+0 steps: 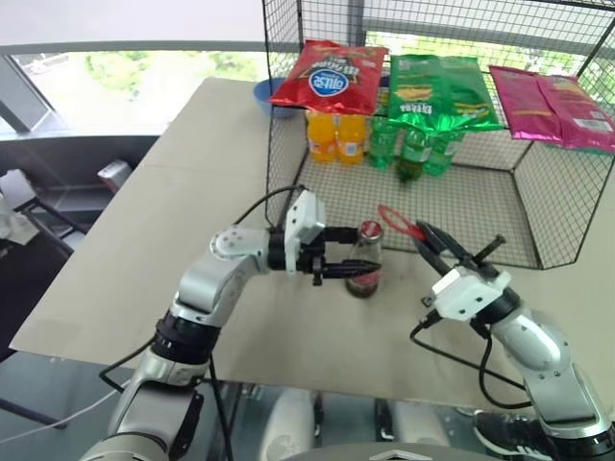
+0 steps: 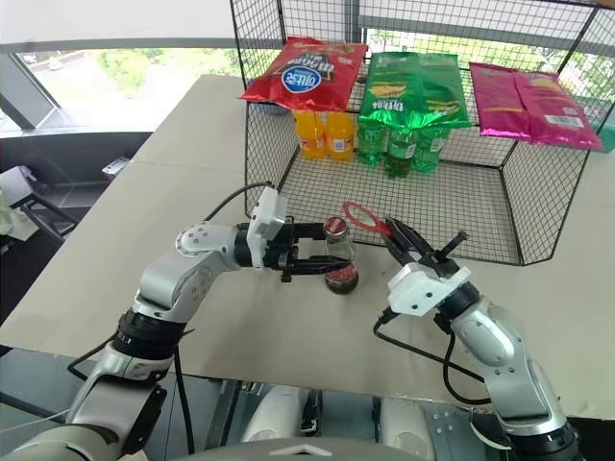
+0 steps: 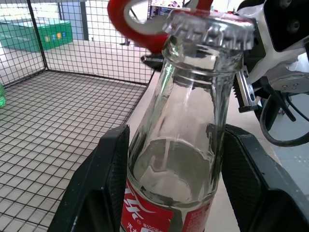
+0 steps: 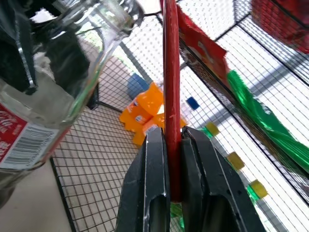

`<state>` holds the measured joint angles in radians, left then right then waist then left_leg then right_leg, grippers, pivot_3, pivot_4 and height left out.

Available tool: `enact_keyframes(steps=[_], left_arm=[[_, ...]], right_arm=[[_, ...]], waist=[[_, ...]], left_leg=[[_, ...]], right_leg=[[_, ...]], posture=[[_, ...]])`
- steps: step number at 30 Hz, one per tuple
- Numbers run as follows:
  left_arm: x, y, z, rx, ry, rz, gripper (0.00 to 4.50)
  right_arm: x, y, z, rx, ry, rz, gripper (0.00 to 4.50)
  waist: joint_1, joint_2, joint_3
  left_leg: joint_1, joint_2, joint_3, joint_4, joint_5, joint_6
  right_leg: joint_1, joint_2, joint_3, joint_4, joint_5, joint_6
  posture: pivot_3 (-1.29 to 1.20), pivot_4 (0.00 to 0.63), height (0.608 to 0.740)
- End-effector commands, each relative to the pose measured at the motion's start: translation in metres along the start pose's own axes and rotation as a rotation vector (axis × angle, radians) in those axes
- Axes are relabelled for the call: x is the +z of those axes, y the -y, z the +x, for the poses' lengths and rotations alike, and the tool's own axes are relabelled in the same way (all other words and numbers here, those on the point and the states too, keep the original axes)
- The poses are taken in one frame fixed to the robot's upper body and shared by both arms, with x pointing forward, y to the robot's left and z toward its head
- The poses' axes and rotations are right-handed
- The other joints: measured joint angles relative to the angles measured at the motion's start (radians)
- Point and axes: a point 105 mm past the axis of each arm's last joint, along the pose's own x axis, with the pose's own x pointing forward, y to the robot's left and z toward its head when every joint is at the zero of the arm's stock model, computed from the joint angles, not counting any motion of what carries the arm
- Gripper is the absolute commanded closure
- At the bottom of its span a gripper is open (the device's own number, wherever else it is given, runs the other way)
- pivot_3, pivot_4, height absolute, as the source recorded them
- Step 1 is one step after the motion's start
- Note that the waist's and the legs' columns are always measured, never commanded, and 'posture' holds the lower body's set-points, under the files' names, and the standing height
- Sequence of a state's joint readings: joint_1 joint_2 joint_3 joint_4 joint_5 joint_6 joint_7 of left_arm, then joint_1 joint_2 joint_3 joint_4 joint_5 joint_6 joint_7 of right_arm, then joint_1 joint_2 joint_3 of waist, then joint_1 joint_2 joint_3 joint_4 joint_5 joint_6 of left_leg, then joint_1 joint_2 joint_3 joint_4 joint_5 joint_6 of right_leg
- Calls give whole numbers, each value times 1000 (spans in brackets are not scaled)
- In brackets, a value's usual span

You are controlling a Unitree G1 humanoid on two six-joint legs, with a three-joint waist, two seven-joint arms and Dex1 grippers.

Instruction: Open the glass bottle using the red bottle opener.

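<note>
Your left pincer [image 1: 348, 252] grips the bottle [image 1: 364, 257]; right pincer [image 1: 423, 233] clamps the opener [image 1: 400, 222]. Next, hook its loop under the cap [image 3: 212, 28].

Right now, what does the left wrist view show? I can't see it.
A small clear glass bottle with a red label and its metal cap still on stands gripped between the left gripper's two black fingers. The red bottle opener's loop sits just behind the cap.

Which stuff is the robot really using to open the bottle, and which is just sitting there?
Using:
glass bottle, in left gripper
red bottle opener, in right gripper

Just sitting:
chip bags
orange soda bottles
green bottles
wire cage
</note>
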<state>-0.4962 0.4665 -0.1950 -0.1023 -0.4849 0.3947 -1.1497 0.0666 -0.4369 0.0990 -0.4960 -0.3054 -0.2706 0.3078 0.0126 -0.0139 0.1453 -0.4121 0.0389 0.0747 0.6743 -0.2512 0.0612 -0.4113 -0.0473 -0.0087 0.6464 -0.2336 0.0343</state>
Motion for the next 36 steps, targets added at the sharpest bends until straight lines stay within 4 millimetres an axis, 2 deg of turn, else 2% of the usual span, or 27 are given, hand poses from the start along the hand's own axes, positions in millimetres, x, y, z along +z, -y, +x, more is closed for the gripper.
enact_keyframes(steps=[1,6,10,20,26,29,31,36], left_arm=[[10,-10,-5,52,14,40,2356],[11,-12,-6,64,18,31,2356],[11,-13,-8,67,15,31,2356],[13,-16,-9,83,3,35,2356],[14,-16,-9,84,1,34,2356],[15,-17,-9,87,1,33,2356],[15,-17,-8,86,0,34,2356],[16,-17,-10,87,-6,37,2356]], right_arm=[[14,7,0,-31,65,-24,4500],[21,-13,-2,30,105,12,4500],[15,-29,-7,80,94,11,4500],[13,-52,3,64,110,2,4500],[12,-60,10,59,134,-62,4500],[6,-72,5,97,135,-126,4500],[-5,-84,-1,121,109,-110,4500],[-6,-80,9,74,115,-138,4500]], waist=[[0,0,0],[0,0,0],[0,0,0],[-1,0,0],[0,0,0],[0,0,0],[0,0,0],[-3,-1,0]], left_leg=[[0,0,0,0,0,0],[0,0,0,0,0,0],[0,0,0,0,0,0],[2,0,0,0,0,0],[4,0,1,0,0,0],[4,0,1,0,1,-1],[4,0,1,0,1,-1],[15,1,5,-3,0,0]], right_leg=[[0,0,0,0,0,0],[0,0,0,0,0,0],[0,0,0,0,0,0],[0,0,0,2,0,0],[1,0,1,3,0,0],[1,0,1,3,0,0],[2,0,2,3,0,0],[8,0,5,3,-2,3]], posture=[[0,150,740],[0,150,740],[0,150,740],[0,150,740],[0,150,740],[0,150,740],[0,150,740],[0,150,740]])
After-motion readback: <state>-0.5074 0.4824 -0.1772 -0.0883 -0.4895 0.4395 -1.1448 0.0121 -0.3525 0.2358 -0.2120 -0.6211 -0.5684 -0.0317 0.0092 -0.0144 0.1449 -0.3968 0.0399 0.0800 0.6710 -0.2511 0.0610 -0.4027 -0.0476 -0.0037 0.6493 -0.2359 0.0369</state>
